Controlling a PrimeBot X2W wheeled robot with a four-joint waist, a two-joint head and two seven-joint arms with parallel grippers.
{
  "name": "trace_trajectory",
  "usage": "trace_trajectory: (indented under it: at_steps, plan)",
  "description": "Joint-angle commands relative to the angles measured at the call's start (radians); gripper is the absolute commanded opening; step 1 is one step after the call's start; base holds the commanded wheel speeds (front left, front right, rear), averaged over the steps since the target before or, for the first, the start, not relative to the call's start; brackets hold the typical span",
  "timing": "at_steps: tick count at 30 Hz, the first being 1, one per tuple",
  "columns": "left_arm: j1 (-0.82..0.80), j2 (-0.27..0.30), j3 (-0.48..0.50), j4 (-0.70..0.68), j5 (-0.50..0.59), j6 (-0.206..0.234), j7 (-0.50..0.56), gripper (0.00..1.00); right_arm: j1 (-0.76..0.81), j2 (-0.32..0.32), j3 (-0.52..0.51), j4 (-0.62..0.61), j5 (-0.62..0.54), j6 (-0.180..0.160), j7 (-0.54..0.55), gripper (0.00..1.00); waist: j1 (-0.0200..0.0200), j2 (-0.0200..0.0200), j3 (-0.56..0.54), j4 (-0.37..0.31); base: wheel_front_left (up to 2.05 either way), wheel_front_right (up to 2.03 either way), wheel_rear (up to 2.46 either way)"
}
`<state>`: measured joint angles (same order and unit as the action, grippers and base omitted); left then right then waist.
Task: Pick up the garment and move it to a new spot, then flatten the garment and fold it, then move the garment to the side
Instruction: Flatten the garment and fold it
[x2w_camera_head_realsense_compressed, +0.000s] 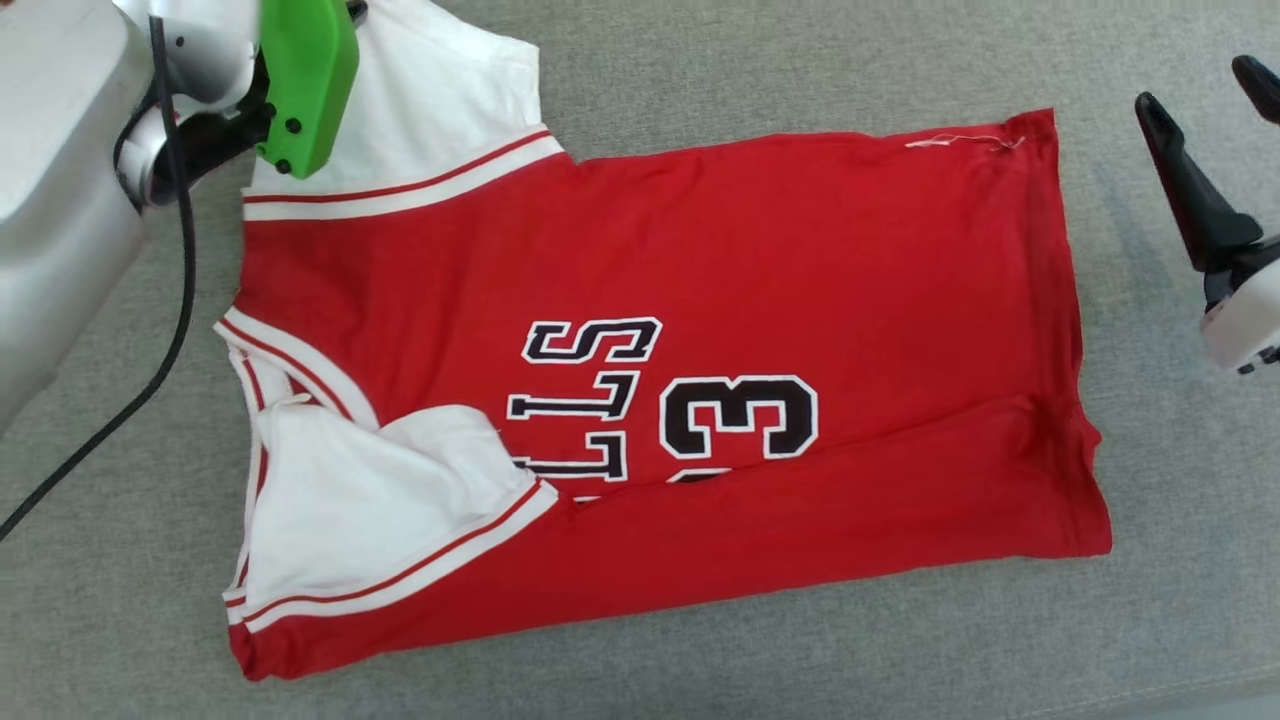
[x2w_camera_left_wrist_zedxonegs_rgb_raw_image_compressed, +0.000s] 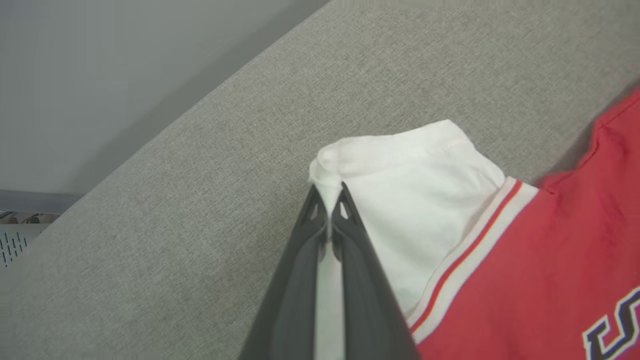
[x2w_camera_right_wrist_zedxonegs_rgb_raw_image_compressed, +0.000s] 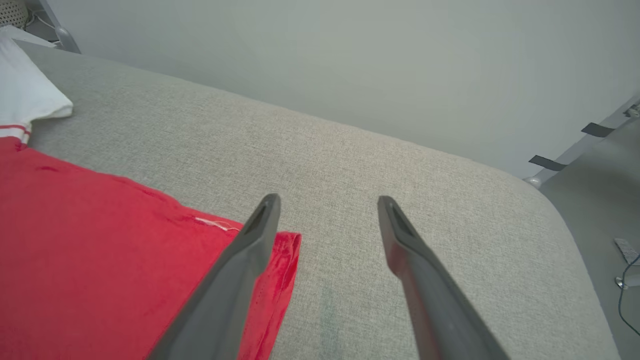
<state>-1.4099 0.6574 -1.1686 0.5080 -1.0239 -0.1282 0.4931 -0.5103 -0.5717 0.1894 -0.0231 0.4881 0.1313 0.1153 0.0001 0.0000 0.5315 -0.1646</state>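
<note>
The garment lies spread across the grey pad, collar toward the robot's left and hem toward its right, smooth over the chest. So the move and the flattening look done, and the folding is under way. The near long side is already turned up over the front. It hides the lower part of the lettering, and the near sleeve sits tucked on top of it.

The far side is not folded yet. The far sleeve sticks out flat on the pad, and that's where the action is. In the left wrist view the left gripper is pinched tight on the white edge of that sleeve, with cloth bunched between the tips. In the head view a green housing on that arm covers the spot.

Over at the hem, the right gripper hangs spread wide with nothing in it. Both fingers are above bare pad, just beyond the far hem corner. It doesn't appear to be touching the cloth.

My read is that the far side fold comes next, once the right takes that corner. After that, probably a fold across the length, then the shift to the side. Roughly halfway.
</note>
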Motion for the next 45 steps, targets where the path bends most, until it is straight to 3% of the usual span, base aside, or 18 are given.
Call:
trace_trajectory:
  at_steps: [1,8,12,19,26,27,28,38,45]
  plan:
    - [0.022,0.005,-0.011,-0.018,0.0,-0.002,-0.019,0.0,-0.04,-0.03,0.024,0.003,0.03,-0.001,0.063,1.0,-0.0001,0.0,-0.041,0.049,0.0,0.0,0.0]
    - [0.036,0.002,-0.036,-0.093,0.031,-0.002,-0.101,0.0,-0.176,-0.165,0.174,0.1,0.196,-0.001,0.413,1.0,-0.0001,0.0,-0.05,0.108,0.0,0.0,0.0]
    - [0.048,-0.006,-0.043,-0.126,0.046,0.002,-0.126,0.0,-0.241,-0.183,0.232,0.174,0.258,-0.001,0.542,1.0,-0.0001,0.0,-0.041,0.136,0.0,0.0,0.0]
    - [0.049,-0.016,-0.045,-0.16,0.062,0.012,-0.147,0.0,-0.333,-0.144,0.302,0.32,0.257,-0.001,0.591,1.0,-0.0001,0.0,-0.011,0.168,0.0,0.0,0.0]
    - [0.049,-0.024,-0.043,-0.156,0.063,0.012,-0.166,0.0,-0.318,-0.116,0.419,0.409,0.273,-0.001,0.593,1.0,-0.0001,0.0,-0.003,0.176,0.0,0.0,0.0]
    - [0.052,-0.023,-0.044,-0.152,0.063,0.012,-0.169,0.0,-0.319,-0.115,0.426,0.413,0.277,-0.001,0.58,0.38,-0.0001,0.0,-0.007,0.174,0.0,0.0,0.0]
    - [0.057,-0.021,-0.045,-0.147,0.062,0.012,-0.174,0.0,-0.322,-0.117,0.432,0.414,0.276,-0.001,0.552,0.0,-0.0001,0.0,-0.014,0.171,0.0,0.0,0.0]
    - [0.159,0.01,-0.053,-0.135,0.055,0.024,-0.252,0.0,-0.273,-0.147,0.425,0.385,0.296,-0.001,0.282,0.0,-0.0001,0.0,-0.162,0.159,0.0,0.0,0.0]
    - [0.321,0.096,-0.067,-0.253,0.039,0.094,-0.302,0.0,-0.121,-0.194,0.421,0.282,0.306,-0.001,0.179,0.0,-0.0001,0.0,-0.252,0.16,0.0,0.0,0.0]
